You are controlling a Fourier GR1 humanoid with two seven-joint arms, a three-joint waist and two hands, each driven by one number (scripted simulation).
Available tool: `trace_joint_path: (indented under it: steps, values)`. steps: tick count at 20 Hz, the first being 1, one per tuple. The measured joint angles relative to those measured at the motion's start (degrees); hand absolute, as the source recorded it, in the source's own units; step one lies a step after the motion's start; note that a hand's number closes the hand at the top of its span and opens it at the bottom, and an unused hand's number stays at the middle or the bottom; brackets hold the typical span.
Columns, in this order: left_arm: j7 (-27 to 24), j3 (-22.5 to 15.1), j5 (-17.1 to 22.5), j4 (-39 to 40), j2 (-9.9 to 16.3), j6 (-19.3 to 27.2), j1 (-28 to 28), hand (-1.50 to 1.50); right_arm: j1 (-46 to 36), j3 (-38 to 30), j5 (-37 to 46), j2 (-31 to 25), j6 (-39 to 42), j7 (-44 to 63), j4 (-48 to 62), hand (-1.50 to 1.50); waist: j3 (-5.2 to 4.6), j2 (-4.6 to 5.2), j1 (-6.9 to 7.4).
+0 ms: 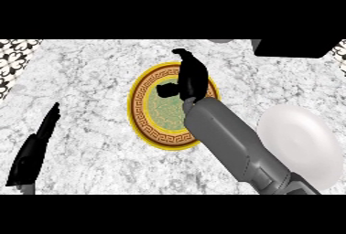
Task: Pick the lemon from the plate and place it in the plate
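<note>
Head view: my right robot hand (191, 75) is sitting over the gold-rimmed patterned plate (145, 125), fingers curling down toward the far side and the thumb poking in over the green centre. I'm not seeing the lemon anywhere. If it's on this plate, my hand is covering it, so I can't tell whether I'm actually holding it. My fingers are curled, but what's inside them is hidden.

Progress, as I'm judging it: I'm at the pick stage at best. The plain white plate (300, 141) at my right is showing nothing on it, so the place step isn't done. Lift, carry and release are all pending.

My left robot hand (37, 146) is resting open at the left edge of the view, fingers straight, well apart from both plates.

Room: the marble tabletop (88, 82) between the two plates is mostly taken up by my own right forearm, so the carry means swinging right and back toward me. A dark object (297, 48) is sitting at the far right corner, off that path. The patterned surface (17, 55) at the far left is marking the tabletop's edge there.
</note>
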Motion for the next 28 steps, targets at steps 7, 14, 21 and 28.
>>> trace_joint_path:
  steps: [7, 14, 21, 28]
  values:
    - [0.2, 0.9, 0.0, -0.7, -0.1, 0.1, 1.6, 0.00, 1.9, -5.5, 0.1, -0.5, -10.8, -4.0, -2.4, -1.50, 0.00, -0.43, -1.58]
    - [-0.3, 2.0, -0.1, -1.0, -0.4, 0.7, 2.9, 0.00, 15.1, -10.5, -5.5, -4.5, -14.5, -12.5, -18.3, -1.50, 0.06, -0.72, -3.10]
    - [0.8, 2.3, -0.2, -1.8, -0.5, 0.0, 2.5, 0.00, 32.1, -15.0, -14.6, -12.5, -9.1, -25.7, -36.1, -1.50, 0.06, -0.64, -3.13]
    - [0.3, 2.6, -1.2, -1.2, -1.5, -0.1, 1.7, 0.00, 45.3, -21.5, -22.2, -17.7, 0.2, -36.7, -43.8, -1.50, 0.02, -0.58, -2.82]
